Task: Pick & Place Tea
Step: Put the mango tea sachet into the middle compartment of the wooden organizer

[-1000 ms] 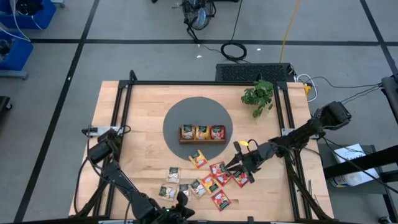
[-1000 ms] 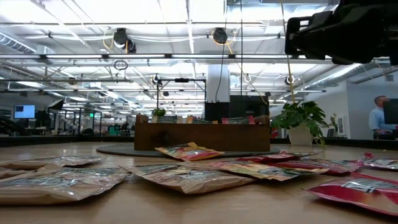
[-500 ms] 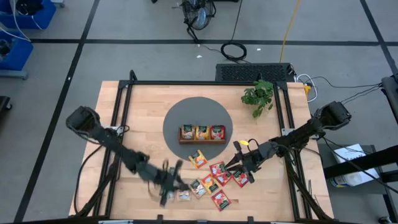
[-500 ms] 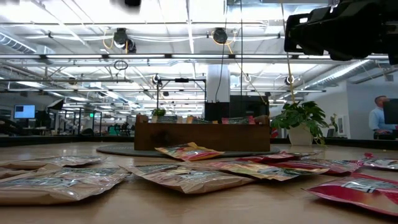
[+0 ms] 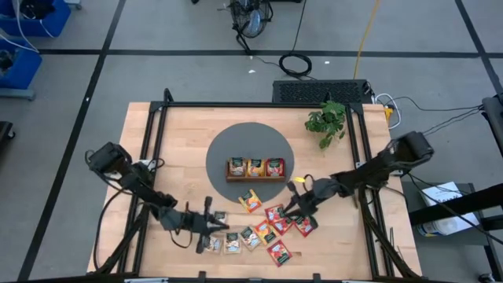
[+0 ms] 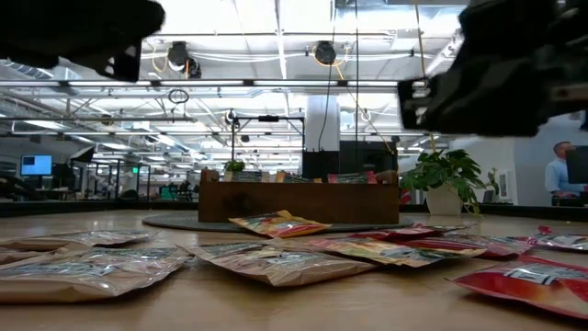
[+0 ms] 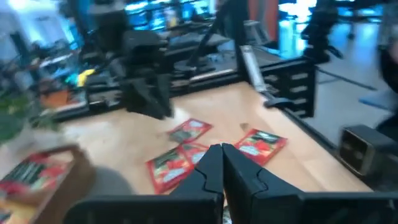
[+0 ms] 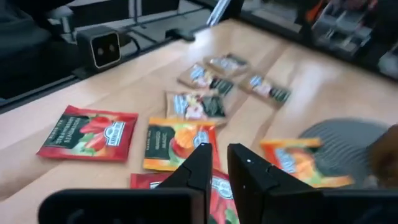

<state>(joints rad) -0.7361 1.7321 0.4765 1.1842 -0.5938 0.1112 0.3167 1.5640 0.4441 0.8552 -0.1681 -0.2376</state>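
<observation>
**A:** How do the jaws stand?

**B:** On the left gripper (image 7: 222, 163) the two fingers are pressed together with nothing between them. On the right gripper (image 8: 214, 163) they sit almost together, only a thin gap showing, and nothing is caught there either. So neither arm carries tea.

**A:** Where are the two grippers?

**B:** From above, the left gripper (image 5: 211, 236) is well above the near-left end of the loose sachets, beside the pale green ones. The right gripper (image 5: 294, 206) is over the right part of the spread, just above the red packets. I'd judge each arm works its own side so that they don't cross.

**A:** And the tea itself?

**B:** Most of the sachets (image 5: 259, 229) lie flat and scattered on the bare wood on the near side of the table, some overlapping. One orange sachet (image 5: 251, 201) sits apart, at the near edge of the round grey mat (image 5: 216, 153). The wooden tray (image 5: 255, 178) rests in the middle of that mat, and its three compartments already hold packets, seemingly sorted by colour.

**A:** Why does the tray stand there?

**B:** Probably so both arms can reach it. The potted plant (image 5: 326, 119) stands at the far right, out of the way.

**A:** What next?

**B:** Either gripper would have to open before it could pinch a flat sachet by its edge.
</observation>
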